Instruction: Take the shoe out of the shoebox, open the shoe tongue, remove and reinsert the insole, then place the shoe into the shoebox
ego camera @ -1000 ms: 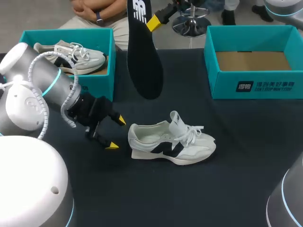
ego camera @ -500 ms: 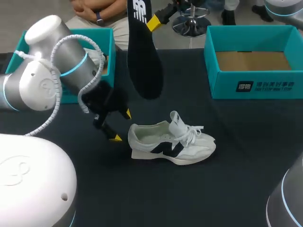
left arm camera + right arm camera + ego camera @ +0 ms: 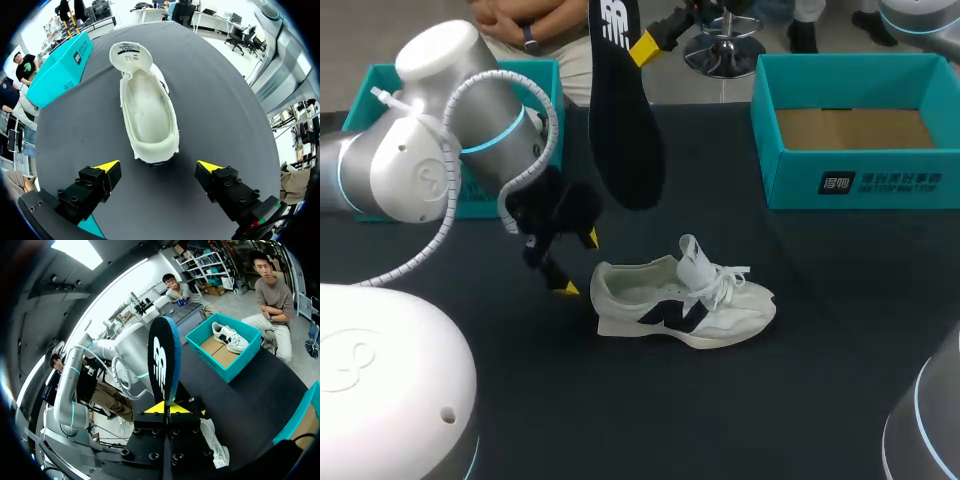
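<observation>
- The white lace-up sneaker [image 3: 682,300] [image 3: 148,107] stands on its sole mid-way across the dark desk [image 3: 820,380], toe to the right, tongue raised
- The left end effector [image 3: 577,263] [image 3: 159,165] hovers just left of its heel, fingers spread wide, gripping nothing
- The right end effector [image 3: 642,47] [image 3: 165,407] is clamped on the black foam insole [image 3: 623,110] [image 3: 163,362], which hangs above the desk, beyond the sneaker
- An empty teal cardboard shoebox [image 3: 800,180] stands far right

Black table [image 3: 820,350]: shoe [image 3: 680,300], two shoeboxes [image 3: 860,180] [image 3: 368,85]
</observation>
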Robot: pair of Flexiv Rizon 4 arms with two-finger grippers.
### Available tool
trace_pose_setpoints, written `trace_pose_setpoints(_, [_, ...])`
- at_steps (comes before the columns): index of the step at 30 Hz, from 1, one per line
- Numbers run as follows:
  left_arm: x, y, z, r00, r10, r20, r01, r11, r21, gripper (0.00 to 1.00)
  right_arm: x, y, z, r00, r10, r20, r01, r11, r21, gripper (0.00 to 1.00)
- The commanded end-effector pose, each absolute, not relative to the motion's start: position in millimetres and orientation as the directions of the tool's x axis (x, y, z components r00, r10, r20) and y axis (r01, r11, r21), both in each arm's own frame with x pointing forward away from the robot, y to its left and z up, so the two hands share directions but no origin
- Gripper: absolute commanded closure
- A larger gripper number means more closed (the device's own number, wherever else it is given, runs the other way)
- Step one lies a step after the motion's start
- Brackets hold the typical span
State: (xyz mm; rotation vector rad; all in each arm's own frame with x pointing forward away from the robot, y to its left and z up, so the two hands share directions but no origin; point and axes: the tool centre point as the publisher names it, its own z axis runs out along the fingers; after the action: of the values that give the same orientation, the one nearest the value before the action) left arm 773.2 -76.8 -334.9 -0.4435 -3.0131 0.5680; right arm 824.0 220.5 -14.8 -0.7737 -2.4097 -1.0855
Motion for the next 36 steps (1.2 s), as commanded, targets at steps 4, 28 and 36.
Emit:
trace_pose_setpoints(4, [771.6, -76.0, -335.3, -0.964, 0.266, -0.012, 0.251, 0.892, -0.376, 0.0, 824.3, 220.9, -15.1, -0.773, 0.324, 0.545, 0.623, 0.549, 0.558, 1.0])
trace_pose_setpoints(28, [771.6, -76.0, -335.3, -0.964, 0.266, -0.012, 0.251, 0.892, -0.376, 0.0, 830.9, 168.4, 8.9, -0.761, 0.397, 0.513, 0.648, 0.507, 0.568, 1.0])
trace_pose_setpoints(36, [771.6, -76.0, -335.3, -0.964, 0.266, -0.012, 0.251, 0.892, -0.376, 0.0, 832.0, 167.7, 12.3, -0.76, 0.399, 0.513, 0.648, 0.522, 0.554, 1.0])
